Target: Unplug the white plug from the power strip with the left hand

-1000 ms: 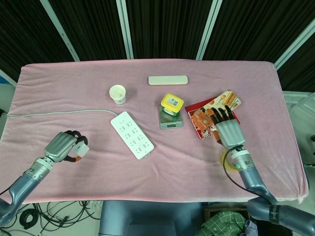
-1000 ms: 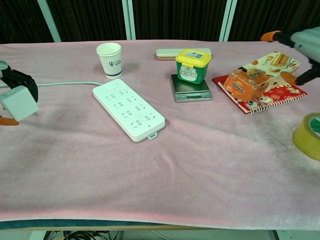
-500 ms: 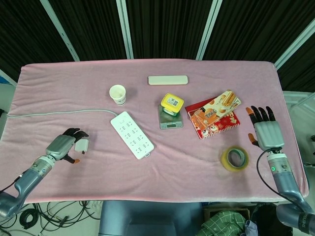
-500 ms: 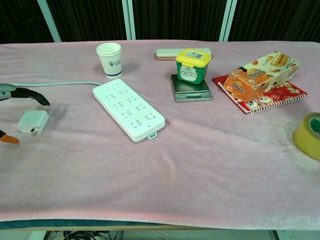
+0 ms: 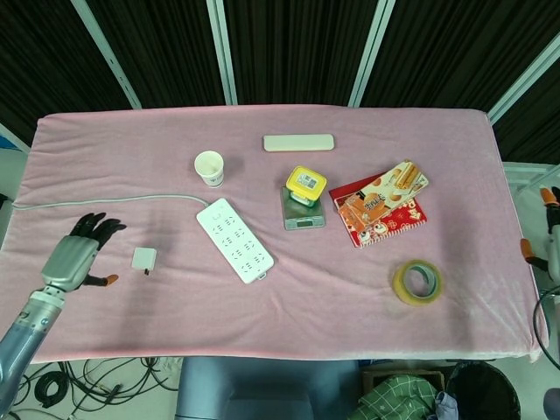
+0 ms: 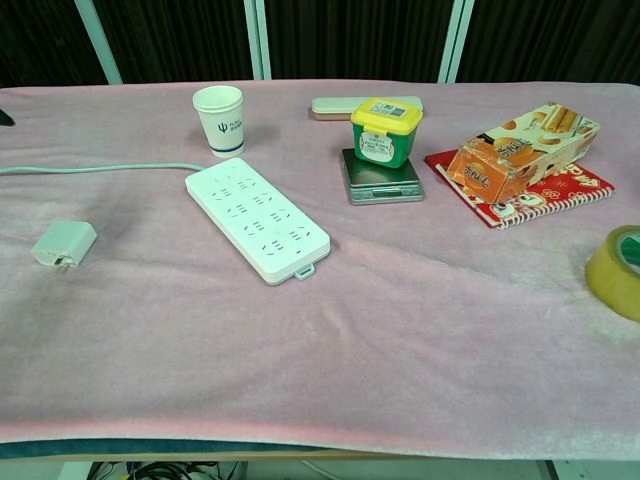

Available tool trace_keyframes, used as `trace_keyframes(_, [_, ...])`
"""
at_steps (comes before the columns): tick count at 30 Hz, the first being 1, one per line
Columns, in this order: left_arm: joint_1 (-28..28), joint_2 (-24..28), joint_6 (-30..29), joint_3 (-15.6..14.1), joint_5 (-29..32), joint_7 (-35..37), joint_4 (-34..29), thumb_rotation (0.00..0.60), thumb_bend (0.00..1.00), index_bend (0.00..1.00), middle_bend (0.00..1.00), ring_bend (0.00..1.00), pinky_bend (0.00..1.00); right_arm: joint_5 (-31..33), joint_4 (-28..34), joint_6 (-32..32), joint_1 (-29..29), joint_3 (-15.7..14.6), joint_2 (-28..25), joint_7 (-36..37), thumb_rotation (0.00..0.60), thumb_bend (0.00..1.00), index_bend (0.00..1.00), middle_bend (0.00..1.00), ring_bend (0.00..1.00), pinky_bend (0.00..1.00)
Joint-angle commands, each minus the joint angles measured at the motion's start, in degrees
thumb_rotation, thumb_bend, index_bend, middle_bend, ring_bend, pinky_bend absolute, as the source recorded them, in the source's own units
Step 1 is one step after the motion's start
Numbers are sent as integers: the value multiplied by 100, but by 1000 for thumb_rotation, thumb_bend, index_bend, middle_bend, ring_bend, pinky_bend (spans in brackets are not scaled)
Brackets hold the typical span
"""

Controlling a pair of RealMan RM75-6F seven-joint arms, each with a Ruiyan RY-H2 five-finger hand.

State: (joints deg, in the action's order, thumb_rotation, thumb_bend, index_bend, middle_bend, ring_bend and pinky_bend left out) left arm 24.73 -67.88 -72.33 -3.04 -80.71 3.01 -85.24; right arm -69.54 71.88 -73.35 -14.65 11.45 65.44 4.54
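Beside the left hand (image 5: 72, 259) (fingers spread, empty) lies the small square white plug (image 5: 143, 258).

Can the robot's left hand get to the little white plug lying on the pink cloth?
Probably yes. The left hand is open just beside the white plug, with only bare pink cloth between them. The power strip lies on the plug's far side, out of the way.

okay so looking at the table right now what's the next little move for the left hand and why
Probably just draw the left hand back to rest. The white plug lies on the cloth, apart from the power strip, whose sockets look empty, and the hand's fingers are spread, holding nothing, so the unplugging looks done.
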Motion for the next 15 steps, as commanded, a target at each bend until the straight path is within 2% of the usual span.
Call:
trace_keyframes(1, [-722,408,-867,-160,185,-773,-814,600,72,168,142,0,0,-322,-51,-437,400,-256,-131,356,600,264,0,34,43,27])
trace_keyframes(5, [-1212,443,-1507,-243,156,-855,-1138,600,73,158,140,0,0,-731,176,-1027,783,-520,-96,519,600,263,0,34,43,27])
trace_keyframes(10, [-1677,396,-2220,-338,-259,-817,-1224,600,73,157,139,0,0,-1464,632,-1569,1082,-991,119,99,600,264,0,34,43,27])
trace_keyframes(15, [-1929,349,-2443,-414,-419,-820,-1203,600,76,157,131,0,0,-1926,919,-1584,1095,-1267,403,-299,600,264,0,34,43,27])
